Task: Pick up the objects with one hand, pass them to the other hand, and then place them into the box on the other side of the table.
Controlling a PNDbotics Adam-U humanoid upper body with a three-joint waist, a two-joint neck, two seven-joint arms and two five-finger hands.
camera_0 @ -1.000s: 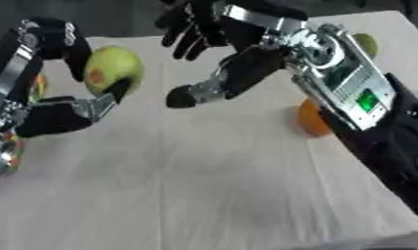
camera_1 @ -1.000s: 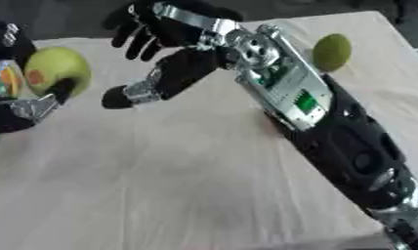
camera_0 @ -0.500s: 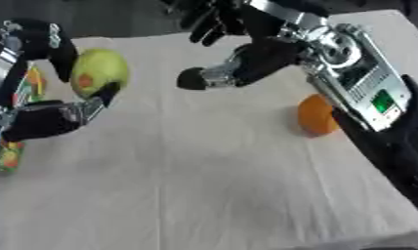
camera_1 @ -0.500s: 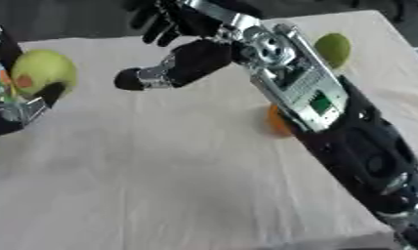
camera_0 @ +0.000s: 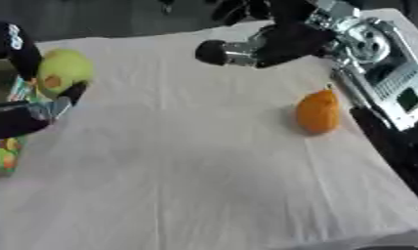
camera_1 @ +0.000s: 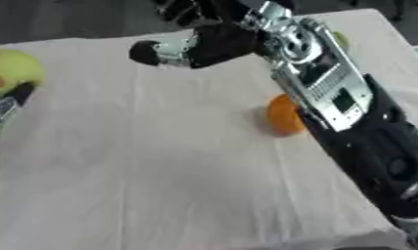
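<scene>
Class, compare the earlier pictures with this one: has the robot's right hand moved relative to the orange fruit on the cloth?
Yes. The right robot hand has drawn back toward the table's far edge, away from the orange fruit, which lies where it was.

both my eyes look steeply down from my head onto the white cloth-covered table (camera_0: 204, 185), close in. the left eye takes in more of the table's left edge, the right eye more of my right forearm. both share the round orange fruit (camera_0: 318, 111) and the cloth's middle.
</scene>
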